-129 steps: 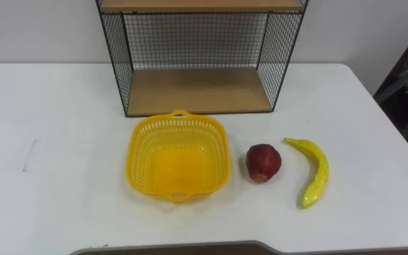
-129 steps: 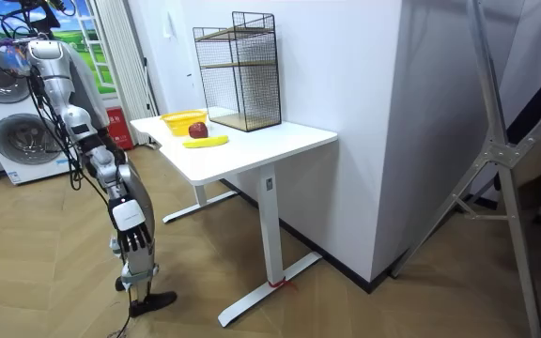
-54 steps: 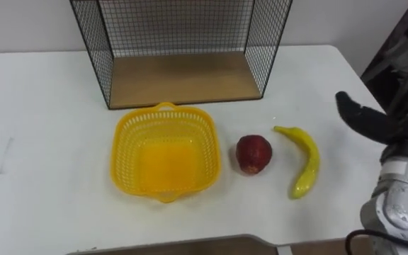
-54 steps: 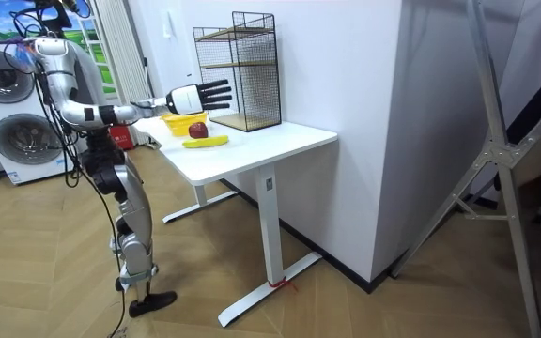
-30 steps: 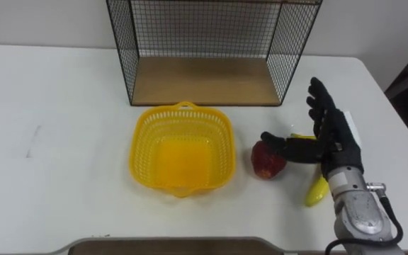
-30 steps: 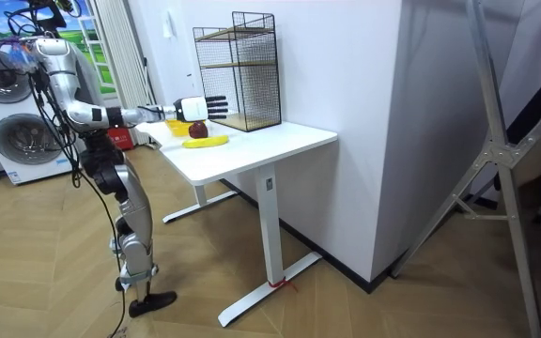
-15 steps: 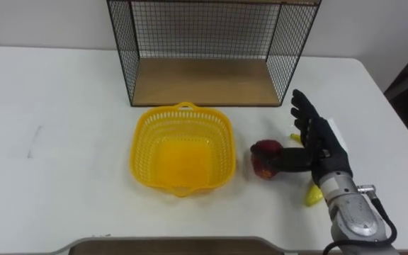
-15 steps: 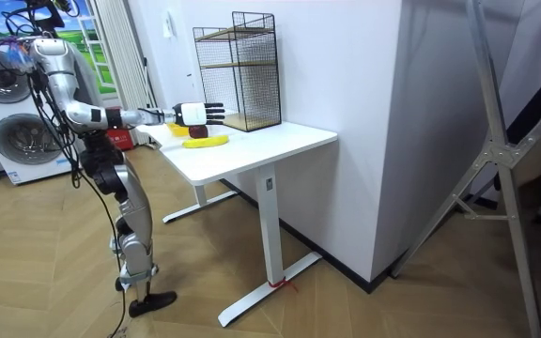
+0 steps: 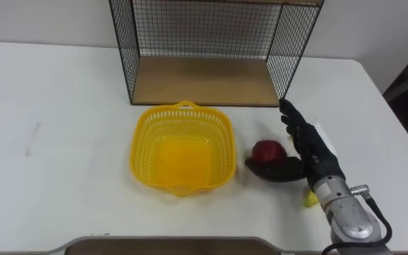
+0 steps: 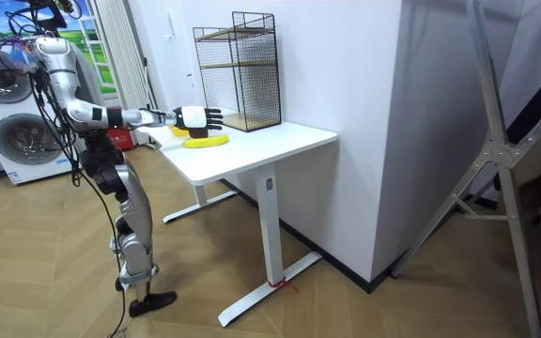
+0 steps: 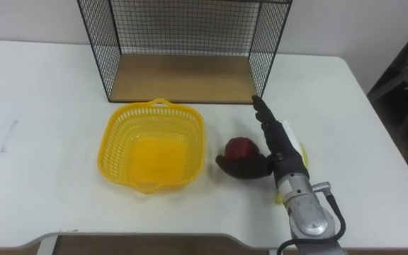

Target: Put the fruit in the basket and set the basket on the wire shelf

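- The right hand comes in on the right of the basket. Its fingers are straight and point away from the robot, and its thumb is stretched out toward the basket. The hand is spread wide and has closed on nothing.
- The apple is red and lies on the table just right of the basket, clear of its rim. It sits in the angle between the thumb and the fingers, with the thumb along its near side. Whether they touch cannot be told.
- The banana lies farther right of the basket than the apple. The hand and wrist cover most of it, and one yellow end shows beside the wrist.
- The basket is yellow and perforated and stands upright on the white table. Both fruits lie outside it.
- The wire shelf stands behind the basket, near it but apart. It is black mesh around a wooden board, with its open front toward the basket.
- In the room view the robot stands upright at the table side nearest the basket, its right arm held out level over the fruit.
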Robot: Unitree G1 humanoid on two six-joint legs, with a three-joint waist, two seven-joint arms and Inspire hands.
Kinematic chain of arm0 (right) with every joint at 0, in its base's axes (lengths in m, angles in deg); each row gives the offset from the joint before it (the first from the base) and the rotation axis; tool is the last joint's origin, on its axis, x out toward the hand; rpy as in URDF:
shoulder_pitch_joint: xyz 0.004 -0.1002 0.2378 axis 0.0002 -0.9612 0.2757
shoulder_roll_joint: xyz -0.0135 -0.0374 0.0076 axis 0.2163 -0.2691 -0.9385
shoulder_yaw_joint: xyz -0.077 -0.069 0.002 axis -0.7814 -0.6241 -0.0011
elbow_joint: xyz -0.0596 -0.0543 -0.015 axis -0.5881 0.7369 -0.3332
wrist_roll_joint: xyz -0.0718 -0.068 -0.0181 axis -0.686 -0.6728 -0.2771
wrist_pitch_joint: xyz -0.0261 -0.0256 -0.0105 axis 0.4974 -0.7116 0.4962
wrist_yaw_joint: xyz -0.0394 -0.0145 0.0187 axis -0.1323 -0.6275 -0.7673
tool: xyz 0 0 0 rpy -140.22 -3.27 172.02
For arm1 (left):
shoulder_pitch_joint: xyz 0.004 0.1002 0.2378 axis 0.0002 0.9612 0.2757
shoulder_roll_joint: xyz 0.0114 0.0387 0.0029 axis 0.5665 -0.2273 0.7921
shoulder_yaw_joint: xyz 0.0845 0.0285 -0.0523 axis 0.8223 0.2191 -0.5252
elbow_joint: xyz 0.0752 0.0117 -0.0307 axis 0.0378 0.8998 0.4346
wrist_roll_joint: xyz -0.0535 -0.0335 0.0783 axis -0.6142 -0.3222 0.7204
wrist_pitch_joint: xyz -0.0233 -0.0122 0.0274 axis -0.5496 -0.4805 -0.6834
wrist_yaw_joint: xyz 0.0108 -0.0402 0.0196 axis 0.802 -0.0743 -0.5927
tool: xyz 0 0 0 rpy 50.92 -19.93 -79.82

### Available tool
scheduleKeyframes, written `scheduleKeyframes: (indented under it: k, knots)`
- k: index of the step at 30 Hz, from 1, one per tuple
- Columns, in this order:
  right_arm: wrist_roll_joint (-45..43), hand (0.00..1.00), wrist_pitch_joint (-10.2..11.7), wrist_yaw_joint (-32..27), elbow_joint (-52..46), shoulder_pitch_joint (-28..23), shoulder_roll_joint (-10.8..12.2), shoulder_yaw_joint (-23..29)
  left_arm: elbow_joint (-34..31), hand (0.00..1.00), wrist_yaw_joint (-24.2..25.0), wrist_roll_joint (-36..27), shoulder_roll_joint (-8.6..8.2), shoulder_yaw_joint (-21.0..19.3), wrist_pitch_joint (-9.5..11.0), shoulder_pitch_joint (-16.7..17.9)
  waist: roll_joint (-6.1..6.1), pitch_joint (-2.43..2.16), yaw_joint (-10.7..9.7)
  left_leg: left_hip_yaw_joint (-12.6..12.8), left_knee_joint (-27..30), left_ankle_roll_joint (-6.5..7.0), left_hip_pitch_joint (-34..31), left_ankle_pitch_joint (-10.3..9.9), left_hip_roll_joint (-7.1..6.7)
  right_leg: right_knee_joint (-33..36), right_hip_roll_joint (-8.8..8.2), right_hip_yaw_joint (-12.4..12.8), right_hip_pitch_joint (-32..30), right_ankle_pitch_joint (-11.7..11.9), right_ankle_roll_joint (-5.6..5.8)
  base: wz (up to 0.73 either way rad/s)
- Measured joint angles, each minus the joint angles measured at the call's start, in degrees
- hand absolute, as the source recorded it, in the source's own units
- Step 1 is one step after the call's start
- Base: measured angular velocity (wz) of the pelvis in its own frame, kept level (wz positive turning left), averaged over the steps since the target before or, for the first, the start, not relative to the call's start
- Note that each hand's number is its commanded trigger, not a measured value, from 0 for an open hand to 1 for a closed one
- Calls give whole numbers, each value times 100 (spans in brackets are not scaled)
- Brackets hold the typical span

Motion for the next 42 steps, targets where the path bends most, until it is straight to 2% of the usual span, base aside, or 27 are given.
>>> scheduleKeyframes:
  k: [4,12,14,15,16,17,18,19,27,35,39,42]
  knots:
    - [-101,0,-28,80,195,-28,0,-71,-13,0,5,4,10,1,-2,-5,-18,-13,-7,-20,30,-1,-2,1,4,-58,4,-32,45,1,0,6]
    - [-454,0,-42,300,402,-82,1,-102,-15,0,1,0,28,-5,-11,-5,-28,10,6,-27,-27,-1,103,1,4,-61,2,-27,148,1,0,1]
    - [-463,14,-43,314,410,-83,1,-102,-12,0,0,0,29,-7,-18,-24,-43,17,16,-19,-34,-1,110,0,5,-57,4,-20,149,1,0,0]
    - [-463,27,-43,318,414,-84,1,-102,-7,0,0,0,28,-7,-22,-24,-47,20,18,-19,-34,-1,111,0,6,-56,6,-20,149,1,0,0]
    - [-463,58,-43,322,419,-84,1,-102,-2,0,1,0,28,-6,-40,-23,-57,26,19,-19,-35,-1,111,0,7,-54,7,-20,149,1,-1,0]
    - [-477,83,-43,328,423,-83,1,-102,9,0,3,1,28,-7,-76,-23,-64,30,22,-14,-33,-2,111,0,7,-54,9,-20,149,3,-3,0]
    - [-485,94,-43,328,423,-83,1,-101,12,0,4,1,28,-7,-96,-23,-66,30,23,-14,-33,-2,110,-1,7,-54,9,-21,149,3,-3,0]
    - [-502,100,-44,311,423,-83,1,-94,17,0,5,1,28,-8,-118,-21,-67,30,23,-13,-33,-2,110,-1,7,-54,9,-21,149,3,-3,0]
    - [-756,100,-73,144,657,198,-64,49,13,0,38,1,32,-9,-225,-70,-77,30,15,-41,-34,-3,113,-1,10,-68,15,-41,172,3,-3,1]
    - [-842,100,-115,105,697,238,-64,79,48,0,87,-2,40,-4,-237,-122,-91,27,18,-31,-51,-3,160,-1,12,-70,16,-49,204,3,-3,0]
    - [-361,100,-110,99,774,234,-53,104,47,0,36,-7,39,0,-256,-88,-89,23,6,-12,-82,-3,183,-2,12,-72,18,-30,213,3,-3,-2]
    - [511,100,-122,96,873,229,27,210,46,0,0,24,37,-9,-259,-13,-83,20,8,-18,-81,-3,181,-1,12,-73,20,-35,214,3,-3,0]
